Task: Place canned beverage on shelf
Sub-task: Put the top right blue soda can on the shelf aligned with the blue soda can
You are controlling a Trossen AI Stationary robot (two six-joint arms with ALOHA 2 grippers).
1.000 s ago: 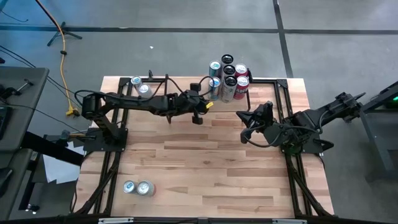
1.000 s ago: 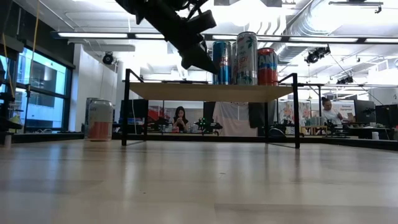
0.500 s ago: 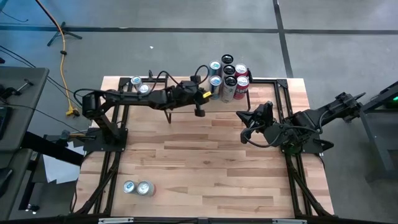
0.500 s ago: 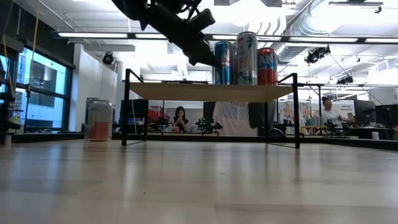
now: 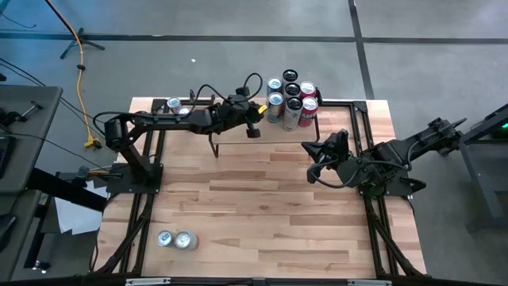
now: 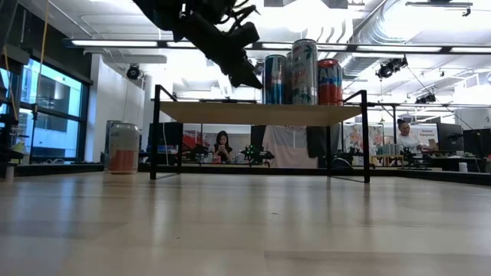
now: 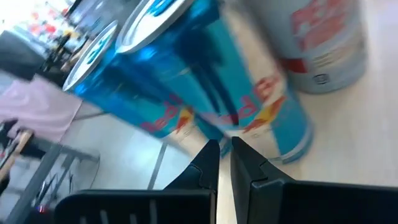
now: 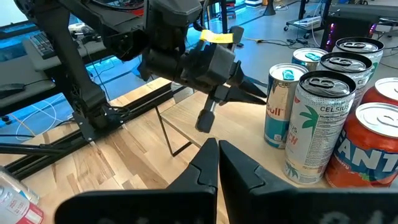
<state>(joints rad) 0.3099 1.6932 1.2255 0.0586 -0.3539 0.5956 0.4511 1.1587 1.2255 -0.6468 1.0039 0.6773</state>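
Several cans stand in a cluster [image 5: 290, 97] at the right end of the shelf [image 6: 253, 113]: blue ones, a white one, red ones. My left gripper [image 7: 224, 146] is shut and empty, above the shelf top. Its tips point at the lower side of the nearest blue can [image 8: 280, 112], on the cluster's left. In the low view the left gripper [image 6: 255, 81] sits just left of that can [image 6: 274, 77]. My right gripper [image 8: 217, 144] hovers shut and empty over the table's right half, in front of the shelf, pointing at the cans. My left gripper has its shut fingertips [image 7: 210, 149] right at the side of the nearest blue can [image 7: 261, 118], coming in slanted down from the table's left. I cannot tell whether they touch it. The can stands upright on the shelf.
Two cans [image 5: 178, 109] stand at the table's far left, beside the shelf; both show in the low view [image 6: 123, 147]. Two more cans [image 5: 175, 239] stand near the table's front left. Black frame rails [image 5: 361, 135] run along the table's sides. People sit in the room behind.
My left gripper has swung toward the table's far edge and closer to the cans on the shelf, staying shut. The nearest blue can has shifted a little toward the far edge; the other cans have kept their places.
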